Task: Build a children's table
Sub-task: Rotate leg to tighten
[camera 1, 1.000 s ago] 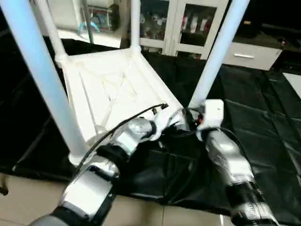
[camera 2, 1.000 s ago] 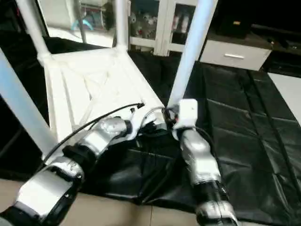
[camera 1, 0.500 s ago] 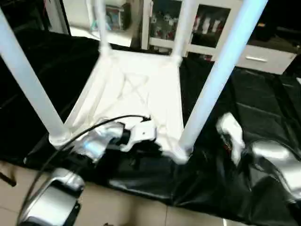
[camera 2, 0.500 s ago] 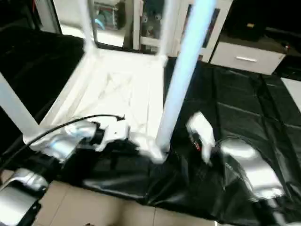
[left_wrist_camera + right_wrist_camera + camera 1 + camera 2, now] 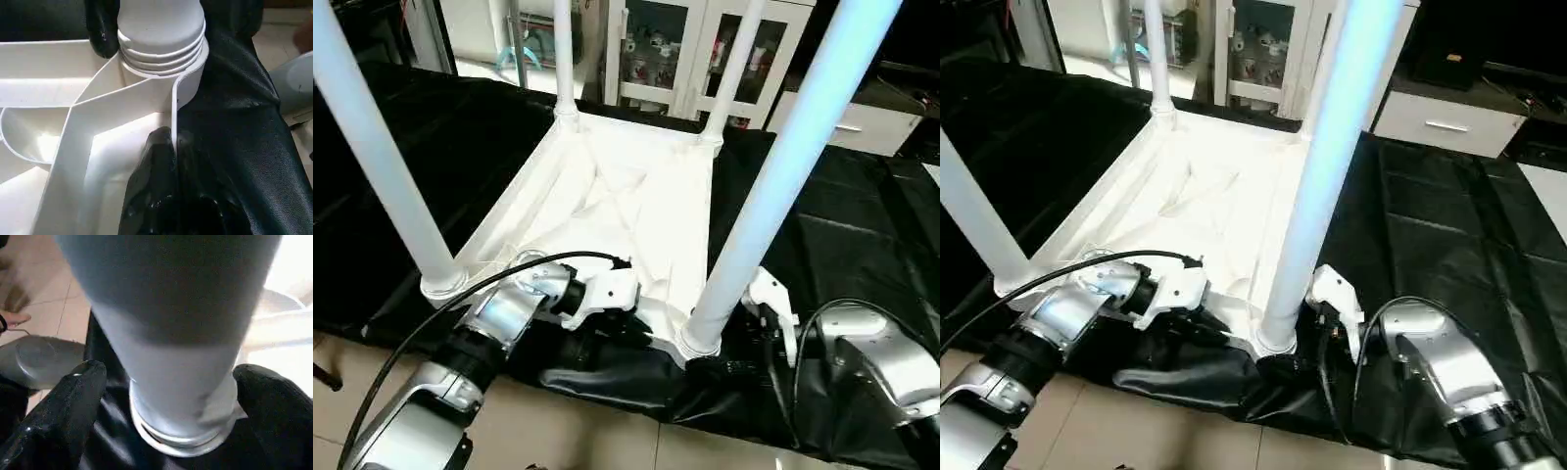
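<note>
- We saw the tabletop [image 5: 636, 211] lying upside down on a black sheet [image 5: 847, 245], its ribbed underside facing up and all four legs standing in the corner sockets
- At the far left, the near left leg [image 5: 382, 162] rose from its socket [image 5: 443, 286] at the sheet's edge, with nothing gripping it
- Our left arm [image 5: 499, 313] reached in low from the left toward the table's near edge, a black cable [image 5: 524, 269] looping over it
- In the wrist view, one black finger [image 5: 154, 161] of the left gripper [image 5: 636, 328] pressed against the inside of the table's thin rim wall [image 5: 174, 117], right below the near right socket; the other finger was on the outside, hard to tell from the black sheet folds, and the claw was almost closed, pinching the rim
- The far legs [image 5: 563, 54] stood at the back corners, in front of a glass-door cabinet [image 5: 680, 44]
- The near right leg [image 5: 783, 171] sat in its socket [image 5: 698, 343], its ribbed end [image 5: 161, 46] showing just above the socket collar
- Our right gripper [image 5: 168, 396] straddled the base of that leg, its two black fingers [image 5: 73, 401] spread wide on either side, just beside the leg, with no clear contact visible
- Our right arm [image 5: 871, 357] lay over the sheet at the right
</note>
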